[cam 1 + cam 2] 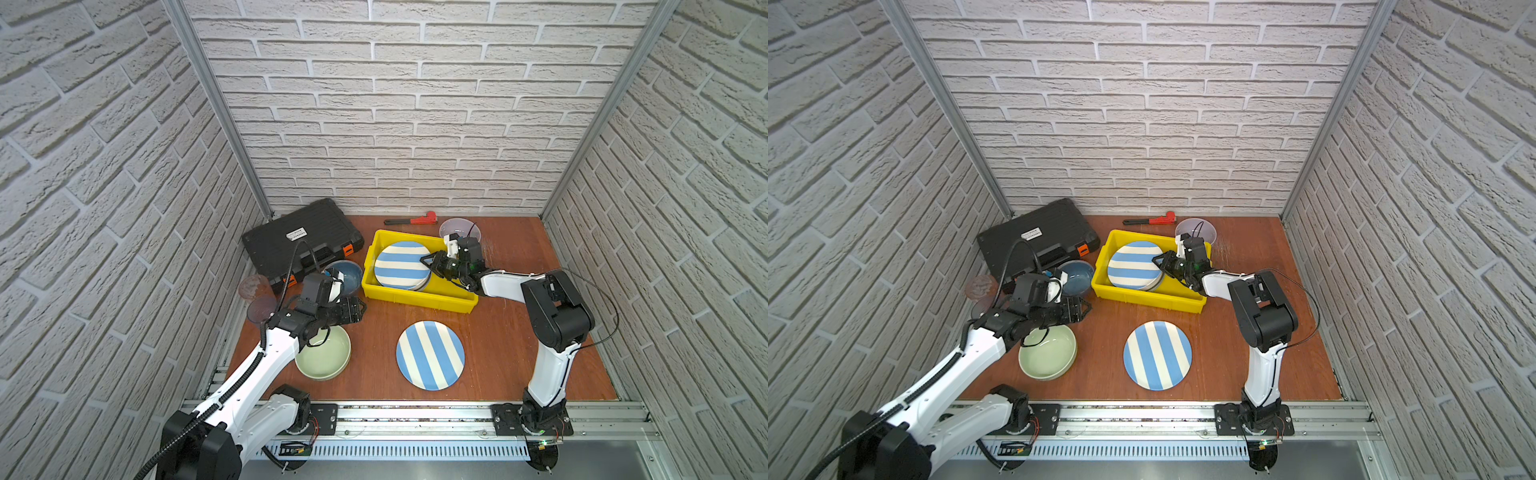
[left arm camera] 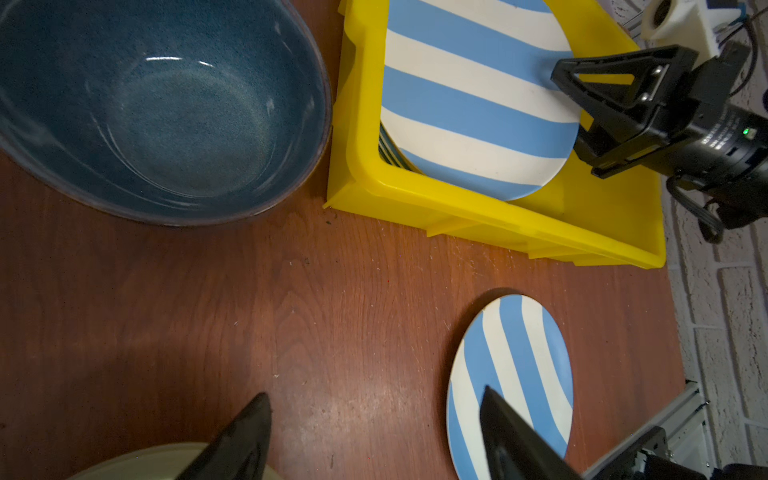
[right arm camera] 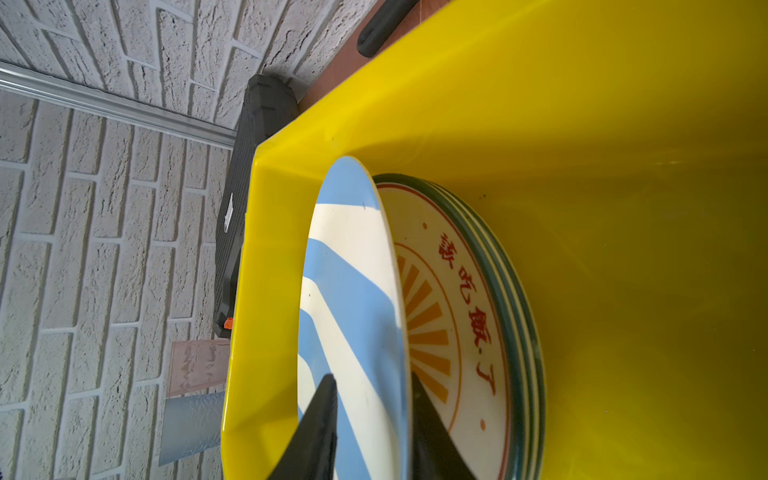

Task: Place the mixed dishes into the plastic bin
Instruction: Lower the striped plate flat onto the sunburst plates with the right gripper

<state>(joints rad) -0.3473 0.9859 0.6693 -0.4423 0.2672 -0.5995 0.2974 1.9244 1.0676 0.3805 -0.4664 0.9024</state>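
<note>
Right gripper (image 3: 372,376) straddles the rim of the blue-and-cream striped plate (image 3: 353,291), tilted against an orange sunburst plate (image 3: 436,328) in the yellow bin (image 3: 623,208); whether it pinches is unclear.

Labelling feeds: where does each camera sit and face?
Both top views: high in front, looking down over brown wooden table; both arms show.
Left wrist: on left arm, past left end effector at blue ceramic bowl.
Right wrist: on right arm, past right end effector into yellow plastic bin.
Wrists share the binned blue-white striped plate.
</note>
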